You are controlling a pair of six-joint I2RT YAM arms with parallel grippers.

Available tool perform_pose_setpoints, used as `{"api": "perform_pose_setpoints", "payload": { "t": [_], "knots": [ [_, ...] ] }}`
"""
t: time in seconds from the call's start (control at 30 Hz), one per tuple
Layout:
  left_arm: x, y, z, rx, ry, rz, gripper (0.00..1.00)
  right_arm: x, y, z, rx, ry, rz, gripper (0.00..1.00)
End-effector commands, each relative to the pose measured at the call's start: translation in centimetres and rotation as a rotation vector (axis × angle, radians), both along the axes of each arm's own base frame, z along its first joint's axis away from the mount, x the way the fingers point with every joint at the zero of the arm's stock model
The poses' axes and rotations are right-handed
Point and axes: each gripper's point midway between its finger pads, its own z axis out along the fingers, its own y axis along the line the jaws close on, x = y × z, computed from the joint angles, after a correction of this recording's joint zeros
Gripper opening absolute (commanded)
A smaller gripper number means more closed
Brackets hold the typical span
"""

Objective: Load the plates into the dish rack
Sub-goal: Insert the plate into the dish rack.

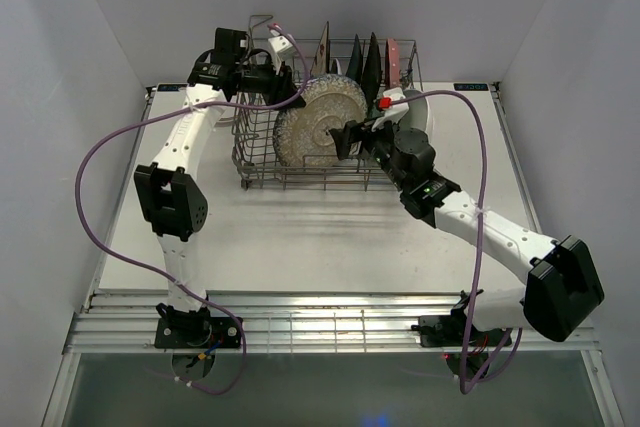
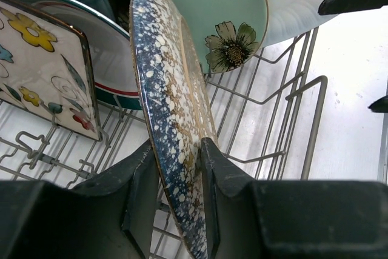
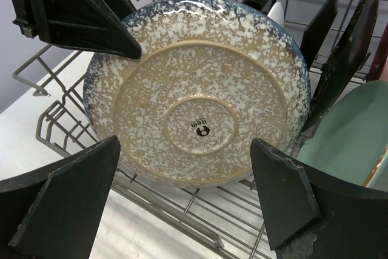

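Loading looks almost done: left claw (image 2: 177, 150) grasps speckled grey round plate (image 2: 163, 101) (the 1 unsettled) in grey wire dish rack (image 2: 315, 124); right claw (image 3: 185, 147), facing it, released.

Left fingers (image 2: 142, 192) pinch speckled plate (image 2: 170, 119) rim; right fingers (image 3: 66, 198) spread wide, empty.

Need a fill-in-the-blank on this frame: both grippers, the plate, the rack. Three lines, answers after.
1. The left gripper grips the rim of the ____ plate.
2. The right gripper faces that plate's underside with its jaws ____.
3. The plate stands on edge inside the ____.
Answers: speckled; open; dish rack.
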Motion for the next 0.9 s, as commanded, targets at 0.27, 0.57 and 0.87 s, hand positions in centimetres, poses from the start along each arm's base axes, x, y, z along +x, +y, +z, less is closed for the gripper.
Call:
{"api": "perform_pose_setpoints", "payload": {
  "t": [0.27, 0.57, 0.87],
  "knots": [
    [-1.9, -0.7, 6.9, -0.02, -0.146, 0.034, 0.0, -0.5, -2.7, 1.5, 0.057, -0.051, -0.084, 0.95],
    [-2.5, -1.6, 9.8, -0.06, -0.152, 0.084, 0.0, -1.4, -4.1, 1.3, 0.074, -0.057, -0.109, 0.94],
    [-2.1, -2.1, 11.8, -0.09, -0.159, 0.145, 0.0, -1.4, -4.6, 1.1, 0.076, -0.055, -0.126, 0.94]
  ]
}}
